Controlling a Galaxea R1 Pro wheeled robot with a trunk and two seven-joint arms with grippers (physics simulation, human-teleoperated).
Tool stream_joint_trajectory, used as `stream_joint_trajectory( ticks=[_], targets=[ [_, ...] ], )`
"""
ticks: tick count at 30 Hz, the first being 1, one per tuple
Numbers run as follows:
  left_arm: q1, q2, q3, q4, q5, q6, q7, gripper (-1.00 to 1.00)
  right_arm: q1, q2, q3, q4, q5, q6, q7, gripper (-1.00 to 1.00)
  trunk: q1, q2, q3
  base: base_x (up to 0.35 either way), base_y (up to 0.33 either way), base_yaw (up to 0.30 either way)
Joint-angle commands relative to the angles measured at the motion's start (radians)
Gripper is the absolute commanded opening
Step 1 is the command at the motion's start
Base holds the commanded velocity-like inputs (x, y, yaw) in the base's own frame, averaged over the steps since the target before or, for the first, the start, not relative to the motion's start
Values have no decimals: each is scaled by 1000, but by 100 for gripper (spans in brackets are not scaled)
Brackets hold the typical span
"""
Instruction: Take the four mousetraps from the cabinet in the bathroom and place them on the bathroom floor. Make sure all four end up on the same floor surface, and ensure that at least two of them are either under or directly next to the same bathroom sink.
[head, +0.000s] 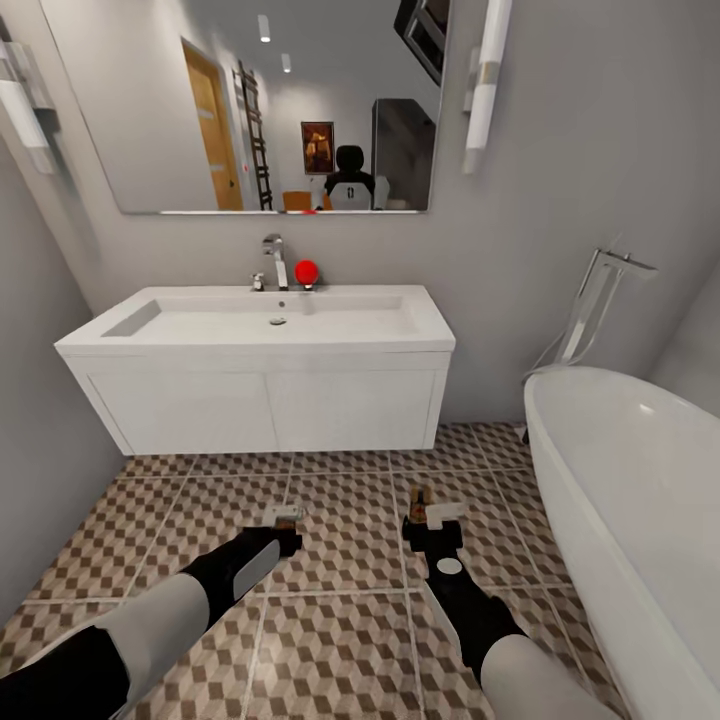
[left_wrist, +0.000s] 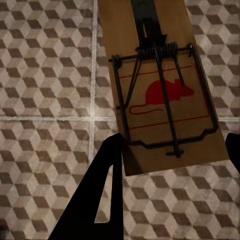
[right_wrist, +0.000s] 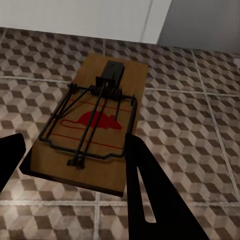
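Cube-patterned tiles cover the bathroom floor (head: 340, 640), and a white sink cabinet (head: 260, 400) hangs on the grey wall under a wide mirror (head: 250, 100). On the sink's back edge stand a chrome tap (head: 274, 260) and a small red ball (head: 306, 271). A white bathtub (head: 640, 500) is at the right side.

Both arms reach forward over the floor in front of the sink. The left gripper (head: 287, 514) is closed on a mousetrap (left_wrist: 160, 85); in the left wrist view the wooden board sits between the two dark fingers (left_wrist: 95, 200), above the tiles, with a red mouse print under the wire. The right gripper (head: 432, 512) holds a second mousetrap (right_wrist: 92, 125) in the same way, the board pinched between its fingers (right_wrist: 150, 200) and tilted over the floor, near the foot of the sink cabinet.
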Motion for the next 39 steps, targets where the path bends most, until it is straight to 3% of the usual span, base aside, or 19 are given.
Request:
stream_joint_trajectory(
  ticks=[1,35,39],
  targets=[
    [-1,1,-6,-2,4,-5,7,-100,-1,0,3,1,7,-1,-8,-100,4,-8,-6,0,0,0],
    [-1,-2,-15,-4,-1,-23,8,-100,-1,0,3,1,7,-1,-7,-100,134,-246,-165,0,0,0],
    [-1,-2,-15,-6,-2,-30,8,-100,-1,0,3,1,8,-2,-8,-100,134,-246,-172,0,0,0]
  ],
)
